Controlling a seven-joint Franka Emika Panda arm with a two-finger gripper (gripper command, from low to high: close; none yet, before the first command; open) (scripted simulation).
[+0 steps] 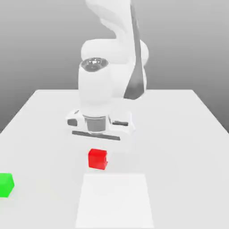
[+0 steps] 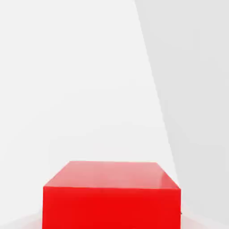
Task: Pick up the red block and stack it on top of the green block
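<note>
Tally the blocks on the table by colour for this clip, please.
Red block: 1
Green block: 1
Total: 2 blocks, standing apart on the white table, the green one at the exterior view's left edge.

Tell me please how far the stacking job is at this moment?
Nothing is stacked yet. The red block sits on the white table, apart from the green block, which lies toward the exterior view's left edge. In hand: the arm is lowered just behind the red block, which looms close in the hand view. Left: grasping, lifting, carrying across and placing it on green.
</note>
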